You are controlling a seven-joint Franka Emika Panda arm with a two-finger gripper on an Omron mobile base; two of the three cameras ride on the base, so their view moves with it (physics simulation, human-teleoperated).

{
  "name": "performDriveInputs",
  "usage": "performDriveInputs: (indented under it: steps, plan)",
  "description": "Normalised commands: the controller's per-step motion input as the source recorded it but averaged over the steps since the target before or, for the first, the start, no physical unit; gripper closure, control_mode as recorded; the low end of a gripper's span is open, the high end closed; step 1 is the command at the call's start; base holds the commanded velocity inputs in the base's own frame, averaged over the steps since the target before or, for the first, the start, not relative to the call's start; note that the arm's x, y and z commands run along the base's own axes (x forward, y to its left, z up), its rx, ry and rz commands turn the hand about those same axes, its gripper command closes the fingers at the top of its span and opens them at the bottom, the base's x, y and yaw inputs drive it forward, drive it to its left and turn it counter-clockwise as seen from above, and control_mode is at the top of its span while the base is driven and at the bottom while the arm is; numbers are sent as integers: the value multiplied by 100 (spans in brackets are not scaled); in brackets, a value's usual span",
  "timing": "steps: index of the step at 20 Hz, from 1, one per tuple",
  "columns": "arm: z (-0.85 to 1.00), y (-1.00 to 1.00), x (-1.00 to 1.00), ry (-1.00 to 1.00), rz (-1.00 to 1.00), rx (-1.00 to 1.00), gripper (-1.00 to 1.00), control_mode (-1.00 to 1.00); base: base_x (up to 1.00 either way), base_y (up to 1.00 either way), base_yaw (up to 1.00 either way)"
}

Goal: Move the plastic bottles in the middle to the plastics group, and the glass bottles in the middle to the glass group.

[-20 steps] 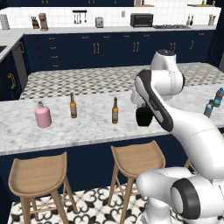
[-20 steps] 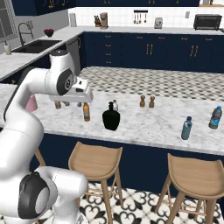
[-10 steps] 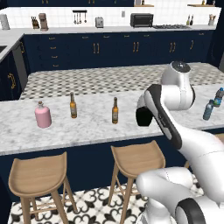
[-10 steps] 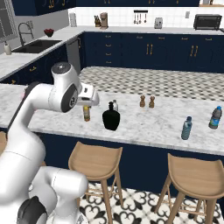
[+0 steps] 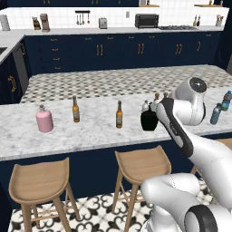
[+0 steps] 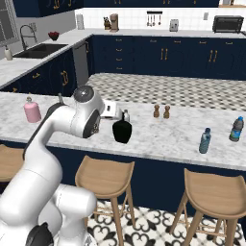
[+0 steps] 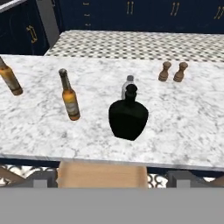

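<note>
Standing in three bunches, the bottles on the marble counter (image 5: 90,136) look sorted by what they are made of. Near the counter's left end stand the pink bottle (image 5: 44,120) and a brown beer bottle (image 5: 75,109); they make the glass group. Near the right end stand two blue-capped bottles (image 6: 205,141); they make the plastics group. In the middle of the counter, not far from its front edge, three bottles wait to be sorted. They are the black bottle (image 7: 128,115), a second brown beer bottle (image 7: 69,96) a little to its left, and the small clear bottle (image 7: 127,87) just behind the black one. Only the top of the small clear bottle peeks out, so I cannot tell if the two are touching. Two little wooden shakers (image 7: 173,71) stand further back, toward the far edge.

The gripper (image 5: 157,105) hangs near the front edge of the counter, well short of the black bottle. Its tips are hard to see, but they seem to be spread wide apart. They hold nothing and I see them touch nothing. All the bottles stand upright on the counter.
</note>
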Motion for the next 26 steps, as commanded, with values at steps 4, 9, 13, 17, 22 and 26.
performDriveInputs:
  steps: [4, 9, 13, 17, 22, 26]
  plan:
    - [-5, -16, 30, -2, 0, 0, -100, -100, 0, 0, 0]
    - [-9, 0, 11, 0, 0, 0, -100, -100, 0, 0, 0]
    - [-12, 0, 7, 0, 0, 0, -100, -100, 0, 0, 0]
    - [-6, -3, 10, 0, 0, 0, -100, -100, 0, 0, 0]
    - [-10, 0, 19, 0, 0, 0, -100, -100, 0, 0, 0]
    - [-2, -10, 33, 0, 0, 0, -100, -100, 0, 0, 0]
